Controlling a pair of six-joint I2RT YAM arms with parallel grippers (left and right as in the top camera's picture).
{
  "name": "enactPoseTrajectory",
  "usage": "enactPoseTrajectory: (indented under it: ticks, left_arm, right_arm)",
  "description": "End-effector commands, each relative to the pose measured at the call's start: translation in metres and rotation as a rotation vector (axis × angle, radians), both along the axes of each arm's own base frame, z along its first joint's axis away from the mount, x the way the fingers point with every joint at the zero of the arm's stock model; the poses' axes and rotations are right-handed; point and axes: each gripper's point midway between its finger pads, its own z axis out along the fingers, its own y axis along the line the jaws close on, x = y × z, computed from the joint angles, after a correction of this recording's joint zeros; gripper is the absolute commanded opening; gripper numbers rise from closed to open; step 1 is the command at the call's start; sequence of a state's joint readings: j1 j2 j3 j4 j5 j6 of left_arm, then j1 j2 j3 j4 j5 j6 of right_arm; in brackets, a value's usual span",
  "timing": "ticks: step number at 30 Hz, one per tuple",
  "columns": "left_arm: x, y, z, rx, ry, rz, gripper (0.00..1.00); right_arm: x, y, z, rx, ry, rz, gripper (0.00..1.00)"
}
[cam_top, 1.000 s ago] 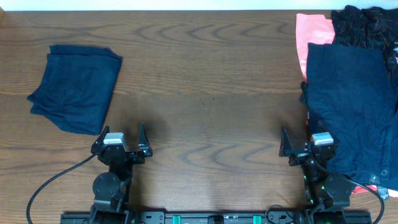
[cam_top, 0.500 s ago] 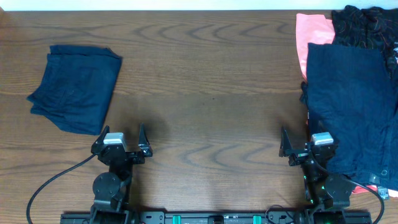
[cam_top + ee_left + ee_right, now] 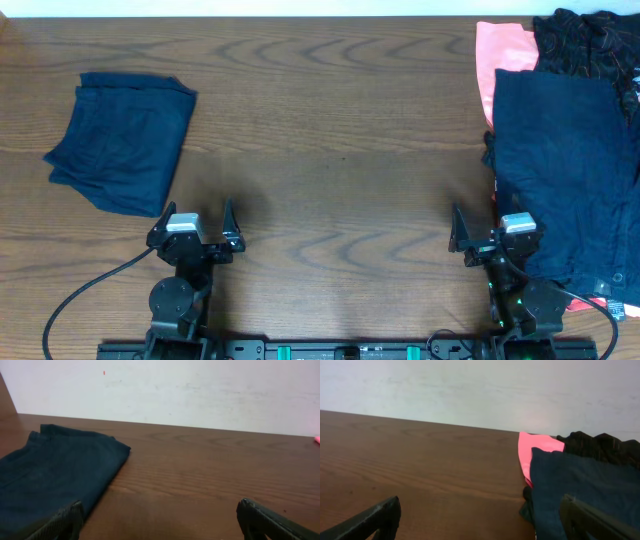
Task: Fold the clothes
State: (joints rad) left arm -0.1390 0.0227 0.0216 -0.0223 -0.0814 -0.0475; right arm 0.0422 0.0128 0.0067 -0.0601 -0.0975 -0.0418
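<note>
A folded navy-blue garment (image 3: pixel 122 140) lies at the table's left, also in the left wrist view (image 3: pixel 47 477). A flat navy-blue garment (image 3: pixel 565 175) tops a pile at the right, over a salmon-pink one (image 3: pixel 503 55) and a black one with orange lines (image 3: pixel 590 40); the pile also shows in the right wrist view (image 3: pixel 580 485). My left gripper (image 3: pixel 195 222) is open and empty near the front edge, just below the folded garment. My right gripper (image 3: pixel 488 228) is open and empty, its right finger over the pile's edge.
The brown wooden table (image 3: pixel 330 130) stretches between the two cloth areas. A white wall (image 3: pixel 165 390) stands behind the table's far edge. A black cable (image 3: pixel 80 295) runs from the left gripper's wrist.
</note>
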Motion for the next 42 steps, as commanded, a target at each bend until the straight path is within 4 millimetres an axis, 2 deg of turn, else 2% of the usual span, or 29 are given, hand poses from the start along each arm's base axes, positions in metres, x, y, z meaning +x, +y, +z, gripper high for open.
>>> enactPoseTrajectory:
  ticks: [1, 8, 13, 17, 21, 26, 29, 33, 36, 39, 40, 42]
  left_arm:
    - [-0.001, 0.004, -0.019, 0.02, 0.06, 0.02, 0.98]
    - [-0.002, 0.004, -0.014, -0.007, 0.058, 0.023, 0.98]
    - [-0.005, 0.004, 0.008, -0.058, 0.076, 0.028, 0.98]
    - [-0.005, 0.004, 0.023, -0.064, 0.171, 0.035, 0.98]
    - [0.003, 0.003, 0.034, -0.045, 0.296, 0.041, 0.98]
    - [0.022, 0.0, 0.042, -0.022, 0.443, 0.047, 0.98]
    - [0.031, -0.006, 0.042, -0.02, 0.527, 0.023, 0.98]
    - [0.041, -0.02, 0.037, -0.04, 0.606, -0.043, 0.98]
    - [0.045, -0.024, 0.029, -0.044, 0.643, -0.056, 0.98]
    - [0.047, -0.024, 0.021, -0.04, 0.673, -0.055, 0.98]
    - [0.047, -0.024, 0.02, -0.04, 0.678, -0.054, 0.98]
    - [0.047, -0.024, 0.018, -0.04, 0.683, -0.054, 0.97]
  right_arm:
    - [-0.001, 0.006, 0.001, -0.013, -0.006, 0.032, 0.99]
    - [-0.001, 0.005, 0.0, 0.046, 0.008, 0.022, 0.99]
    - [-0.001, -0.004, 0.008, 0.1, 0.034, -0.034, 0.99]
    - [0.003, -0.014, 0.025, 0.102, 0.078, -0.098, 0.99]
    - [0.014, -0.02, 0.034, 0.083, 0.192, -0.142, 0.99]
    - [0.045, -0.026, 0.032, 0.04, 0.436, -0.197, 0.99]
    - [0.065, -0.036, 0.023, -0.001, 0.612, -0.254, 0.99]
    - [0.097, -0.05, -0.002, -0.107, 0.818, -0.262, 0.99]
    - [0.124, -0.053, -0.022, -0.102, 0.882, -0.26, 0.99]
    - [0.145, -0.061, -0.05, -0.133, 0.912, -0.282, 0.99]
    - [0.148, -0.068, -0.058, -0.148, 0.923, -0.315, 0.94]
    - [0.15, -0.083, -0.077, -0.155, 0.953, -0.399, 0.77]
